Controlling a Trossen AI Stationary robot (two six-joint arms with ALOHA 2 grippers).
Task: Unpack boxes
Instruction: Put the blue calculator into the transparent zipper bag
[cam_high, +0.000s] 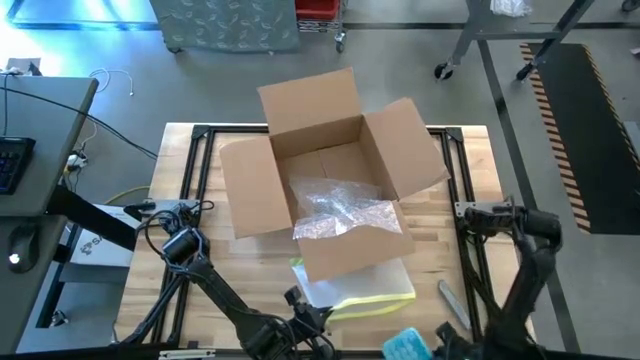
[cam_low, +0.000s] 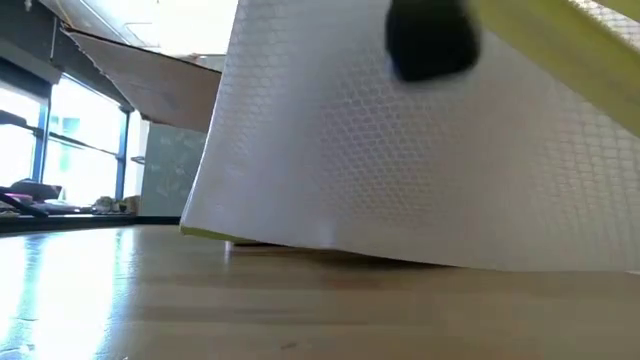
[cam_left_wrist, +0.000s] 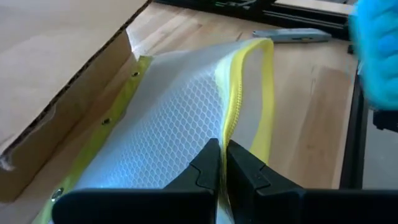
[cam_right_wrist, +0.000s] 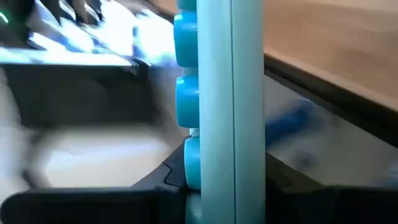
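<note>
The open brown carton (cam_high: 330, 180) sits mid-tabletop (cam_high: 450, 255) with crinkly film (cam_high: 345, 213) inside. The left pincer (cam_left_wrist: 222, 163) is clamped on the yellow-edged clear sleeve (cam_left_wrist: 186, 118) just beside it — the right pincer (cam_right_wrist: 211, 168) grips a blue-and-pale object (cam_right_wrist: 214, 74) at the tabletop's near edge.

sleeve (cam_high: 365, 290): yellow-edged, on table (cam_high: 450, 250) | film (cam_high: 345, 212): crinkly | blue item (cam_high: 410, 346)

A wooden counter (cam_high: 210, 262) with a black frame is seen. A big brown box (cam_high: 325, 180) is set in the middle of it, flaps open. A clear sleeve with a yellow edge (cam_high: 360, 290) is laid just beside the box. A small grey tool (cam_high: 452, 303) is laid near the sleeve.
</note>
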